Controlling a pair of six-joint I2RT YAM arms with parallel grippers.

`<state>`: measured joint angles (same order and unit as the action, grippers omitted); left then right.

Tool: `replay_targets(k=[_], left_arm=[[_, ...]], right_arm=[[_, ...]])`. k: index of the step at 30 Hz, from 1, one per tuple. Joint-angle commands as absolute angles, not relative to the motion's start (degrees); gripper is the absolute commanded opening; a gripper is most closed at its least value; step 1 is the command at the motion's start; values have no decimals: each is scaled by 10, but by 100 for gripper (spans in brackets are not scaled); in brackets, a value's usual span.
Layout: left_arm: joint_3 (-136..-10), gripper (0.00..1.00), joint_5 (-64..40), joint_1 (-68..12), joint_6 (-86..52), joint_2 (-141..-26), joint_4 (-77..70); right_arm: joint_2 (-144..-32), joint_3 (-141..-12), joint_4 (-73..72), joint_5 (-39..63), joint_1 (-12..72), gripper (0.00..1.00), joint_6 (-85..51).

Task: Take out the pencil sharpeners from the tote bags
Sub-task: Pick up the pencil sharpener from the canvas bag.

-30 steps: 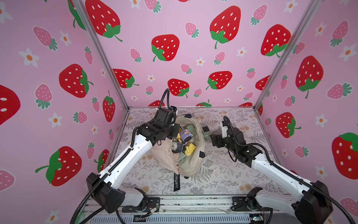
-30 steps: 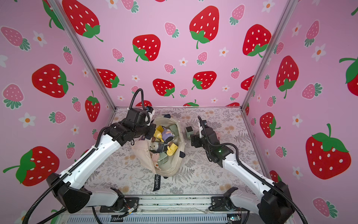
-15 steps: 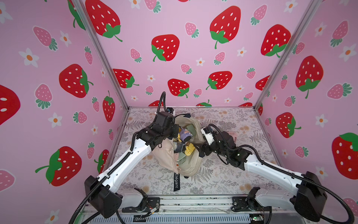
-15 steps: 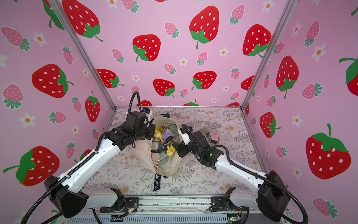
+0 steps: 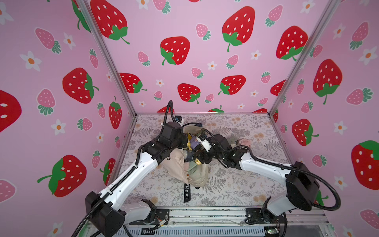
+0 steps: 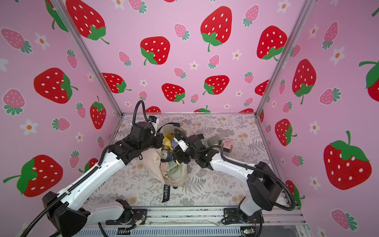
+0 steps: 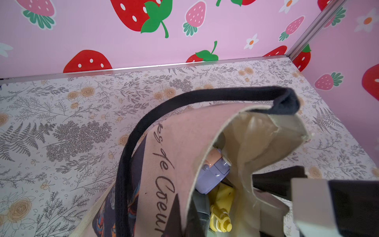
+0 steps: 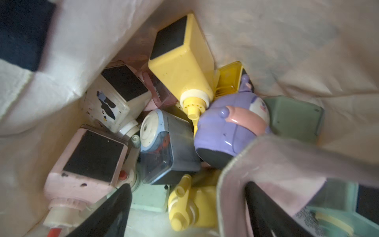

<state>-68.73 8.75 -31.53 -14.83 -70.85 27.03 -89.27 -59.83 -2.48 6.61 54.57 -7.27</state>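
Three sharpeners lie out on the worktop, right of the tote bag (image 5: 177,166) and nearer the far edge, in the top right view: two green sharpeners (image 5: 233,140) and a pink sharpener (image 5: 245,142). Left wrist view: the left gripper (image 7: 184,220) is clamped on the bag's rim (a purple sharpener (image 7: 213,174) shows inside). Right wrist view: the right gripper (image 8: 186,186) stands wide, clasping nothing, over a blue sharpener (image 8: 168,143).

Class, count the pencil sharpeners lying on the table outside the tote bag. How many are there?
3: two green sharpeners and a pink sharpener beside them, all on the table beyond the right arm. That arm may hide others.
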Motion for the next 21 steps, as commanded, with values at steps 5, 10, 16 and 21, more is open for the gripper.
replay_targets(k=[5, 10, 16, 21], left_arm=[[-675, 0, 88, -325, -141, -660, 256], [-688, 0, 80, -326, -134, -672, 270], [-684, 0, 66, -331, -135, -664, 257], [-670, 0, 58, -331, -128, -657, 213]], right_arm=[[-887, -619, 25, 18, 596, 91, -26], [-836, -595, 18, -59, 596, 92, -24], [-736, -560, 18, -131, 596, 93, -26], [-675, -530, -1, -91, 596, 92, -24]])
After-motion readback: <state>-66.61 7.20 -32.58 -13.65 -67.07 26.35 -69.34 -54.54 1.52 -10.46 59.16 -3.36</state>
